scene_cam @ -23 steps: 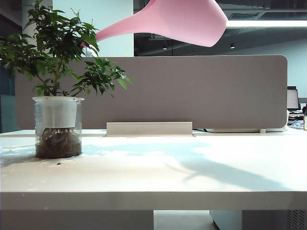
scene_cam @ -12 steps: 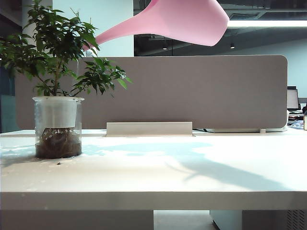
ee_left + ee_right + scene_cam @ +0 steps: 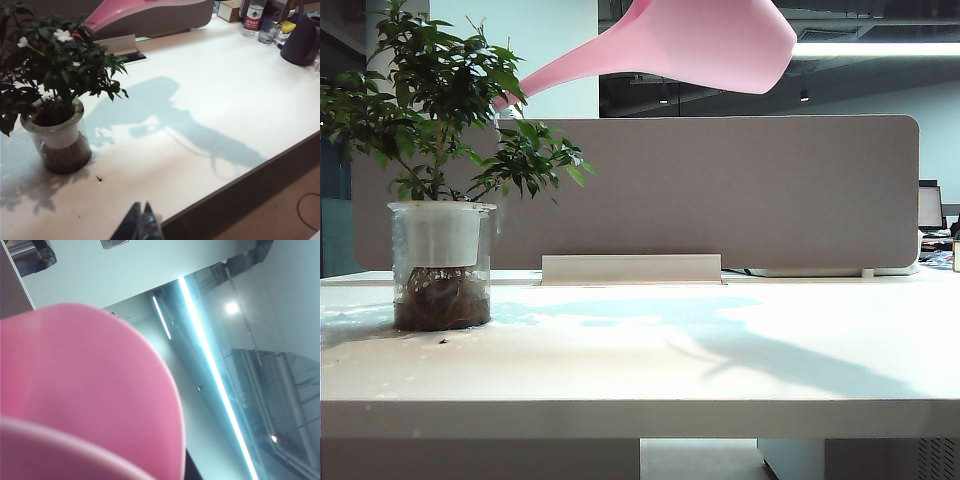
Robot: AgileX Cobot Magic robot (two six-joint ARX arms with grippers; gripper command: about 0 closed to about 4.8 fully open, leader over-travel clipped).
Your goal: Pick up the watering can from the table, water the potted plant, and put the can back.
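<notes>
At the near edge of the table (image 3: pixel 210 130), my left gripper (image 3: pixel 141 224) hovers well up with its dark fingertips pressed together, holding nothing. My right gripper never shows itself; its wrist camera is filled by the pink wall of the watering can (image 3: pixel 85 390) with ceiling lights beyond, so I cannot tell how those jaws stand. From the exterior camera I see the watering can (image 3: pixel 700 40) high above the table, tipped so its long spout slopes down into the top leaves of the potted plant (image 3: pixel 440 200). That plant stands on the table's left side, before the grey divider panel (image 3: pixel 740 190).
</notes>
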